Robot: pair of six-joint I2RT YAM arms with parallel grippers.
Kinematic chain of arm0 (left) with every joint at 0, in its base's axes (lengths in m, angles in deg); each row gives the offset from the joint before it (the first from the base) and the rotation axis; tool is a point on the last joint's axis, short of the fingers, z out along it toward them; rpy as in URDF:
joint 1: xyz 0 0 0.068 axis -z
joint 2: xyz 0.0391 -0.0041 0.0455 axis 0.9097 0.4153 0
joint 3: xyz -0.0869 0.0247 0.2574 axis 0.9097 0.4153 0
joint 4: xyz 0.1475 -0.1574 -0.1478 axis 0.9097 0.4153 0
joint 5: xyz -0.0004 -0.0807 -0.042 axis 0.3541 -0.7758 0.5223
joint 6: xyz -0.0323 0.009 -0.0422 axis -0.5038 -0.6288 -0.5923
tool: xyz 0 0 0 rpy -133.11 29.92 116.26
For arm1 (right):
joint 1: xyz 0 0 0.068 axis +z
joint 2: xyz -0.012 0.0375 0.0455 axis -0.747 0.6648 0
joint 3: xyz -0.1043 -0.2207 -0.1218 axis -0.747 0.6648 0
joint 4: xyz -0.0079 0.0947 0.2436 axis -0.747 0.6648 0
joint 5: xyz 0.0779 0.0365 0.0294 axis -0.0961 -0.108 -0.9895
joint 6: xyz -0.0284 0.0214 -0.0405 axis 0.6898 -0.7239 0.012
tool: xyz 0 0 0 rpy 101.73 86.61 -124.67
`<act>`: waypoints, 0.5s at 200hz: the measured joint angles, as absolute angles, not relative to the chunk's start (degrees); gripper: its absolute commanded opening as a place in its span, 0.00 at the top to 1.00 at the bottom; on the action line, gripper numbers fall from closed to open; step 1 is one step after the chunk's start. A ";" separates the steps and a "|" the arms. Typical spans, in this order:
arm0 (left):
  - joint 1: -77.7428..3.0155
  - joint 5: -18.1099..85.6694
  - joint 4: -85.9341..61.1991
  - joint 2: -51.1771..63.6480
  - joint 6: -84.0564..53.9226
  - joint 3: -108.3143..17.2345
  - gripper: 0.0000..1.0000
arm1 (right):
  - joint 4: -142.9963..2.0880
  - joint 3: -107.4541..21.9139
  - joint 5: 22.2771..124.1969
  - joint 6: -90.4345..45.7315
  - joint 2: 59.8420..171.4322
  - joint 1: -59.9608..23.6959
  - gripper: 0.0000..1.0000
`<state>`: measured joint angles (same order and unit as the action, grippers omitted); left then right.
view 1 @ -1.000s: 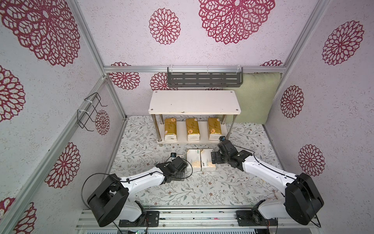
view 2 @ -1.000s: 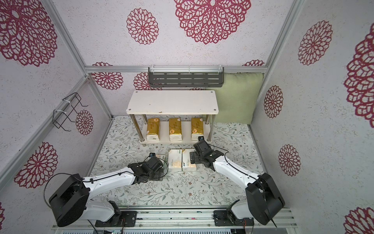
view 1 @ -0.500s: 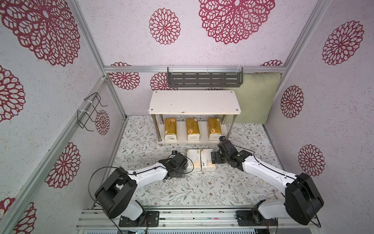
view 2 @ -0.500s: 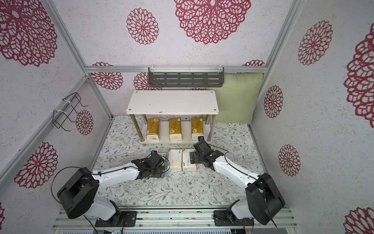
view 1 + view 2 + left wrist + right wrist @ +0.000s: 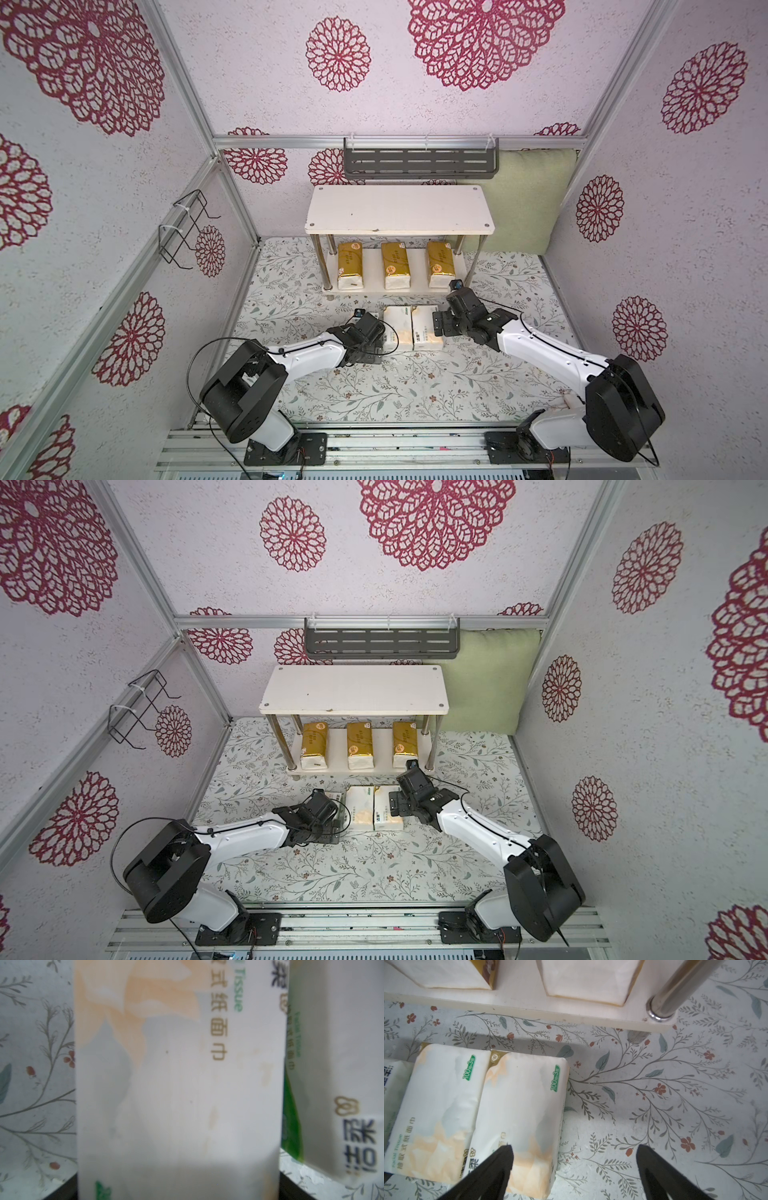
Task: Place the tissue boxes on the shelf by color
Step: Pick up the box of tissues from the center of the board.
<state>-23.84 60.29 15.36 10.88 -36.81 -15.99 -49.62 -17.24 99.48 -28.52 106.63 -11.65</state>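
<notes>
My left gripper point(image 5: 374, 332) has just edged over the leftmost white pack point(image 5: 176, 1084), centre frame; I cannot tell if it grips. My right gripper point(image 5: 574, 1148) stays spread. Gold packs point(image 5: 395, 266) fill the shelf's point(image 5: 399, 212) lower board, so this one belongs on top.

Shelf point(image 5: 399, 212): set near the middle of the tabletop's point(image 5: 415, 386) rear edge.
Lower board point(image 5: 374, 291): three shelved tissue boxes point(image 5: 395, 270) are lined side by side.
Before the shelf: three loose tissue boxes point(image 5: 424, 332) are laid side by side on the tabletop.
Rear right corner: a cushion point(image 5: 523, 199) is propped.
</notes>
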 measured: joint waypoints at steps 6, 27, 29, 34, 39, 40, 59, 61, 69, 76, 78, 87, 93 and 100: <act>-23.81 60.31 15.56 10.51 -36.81 -15.96 0.03 | -49.67 -17.24 99.48 -28.52 106.65 -11.63 0.01; -23.18 60.64 16.44 8.82 -36.85 -15.96 0.04 | -50.04 -17.24 99.48 -28.52 106.65 -11.56 0.01; -23.09 60.71 16.57 8.61 -36.87 -15.96 0.05 | -50.06 -17.24 99.45 -28.52 106.65 -11.54 0.01; -22.85 60.88 16.96 8.17 -36.92 -15.99 0.05 | -50.13 -17.24 99.48 -28.52 106.65 -11.52 0.01; -22.59 60.97 17.29 7.80 -36.98 -15.99 0.05 | -50.15 -17.24 99.45 -28.52 106.65 -11.52 0.01; -22.52 61.04 17.42 7.71 -36.98 -15.99 0.05 | -50.15 -17.24 99.45 -28.52 106.65 -11.52 0.01; -21.48 61.36 18.91 6.57 -37.29 -15.99 0.06 | -50.24 -17.24 99.45 -28.52 106.65 -11.52 0.01; -21.39 61.39 19.06 6.44 -37.31 -15.99 0.07 | -50.24 -17.24 99.45 -28.52 106.65 -11.52 0.01; -21.17 61.41 19.65 6.00 -37.48 -15.99 0.07 | -50.26 -17.24 99.45 -28.50 106.65 -11.52 0.01; -21.06 61.49 20.06 5.63 -37.57 -15.99 0.07 | -50.30 -17.24 99.45 -28.50 106.65 -11.52 0.01; -21.04 61.49 20.20 5.50 -37.62 -15.99 0.07 | -50.32 -17.24 99.45 -28.50 106.65 -11.52 0.01; -20.99 61.63 20.65 4.96 -37.88 -15.99 0.07 | -50.39 -17.24 99.41 -28.50 106.67 -11.49 0.01; -20.97 61.71 20.96 4.63 -38.01 -15.99 0.07 | -50.39 -17.24 99.41 -28.50 106.69 -11.47 0.01; -20.95 61.76 21.27 4.23 -38.16 -15.99 0.07 | -50.41 -17.24 99.39 -28.50 106.76 -11.45 0.01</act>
